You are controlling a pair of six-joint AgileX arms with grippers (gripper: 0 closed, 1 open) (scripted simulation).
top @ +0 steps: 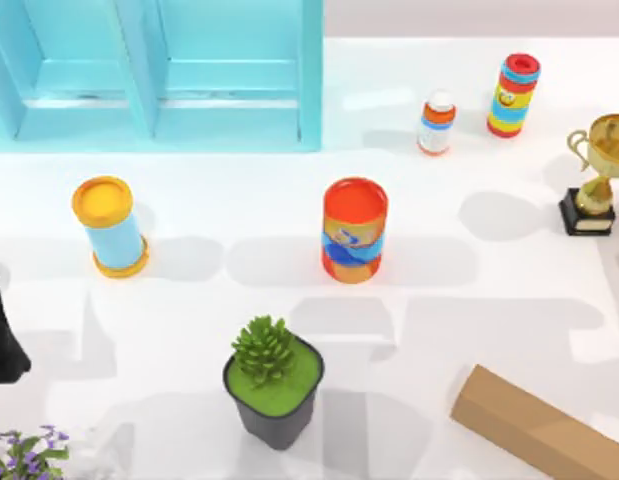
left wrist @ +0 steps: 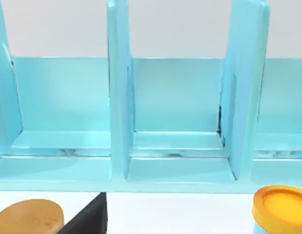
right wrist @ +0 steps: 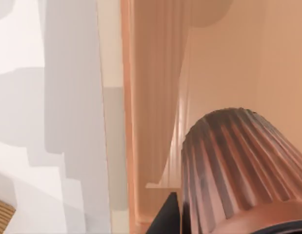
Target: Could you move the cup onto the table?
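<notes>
The cup (right wrist: 238, 165), a ribbed, dark reddish-brown tumbler, looms very close in the right wrist view against pale tan surfaces. A dark part of my right gripper (right wrist: 165, 214) sits right beside the cup's rim. Whether it holds the cup is unclear. The white table (top: 469, 290) spreads across the top view. My left arm (top: 1, 335) stays parked at the table's left edge, and its wrist camera faces the cabinet's compartments.
A light-blue cabinet (top: 159, 70) stands at the back left. On the table are an orange-red can (top: 354, 230), a blue cylinder with a yellow lid (top: 111, 225), a plant pot (top: 274, 385), a gold trophy (top: 597, 175), two small containers (top: 437, 122) and a cardboard box (top: 539, 425).
</notes>
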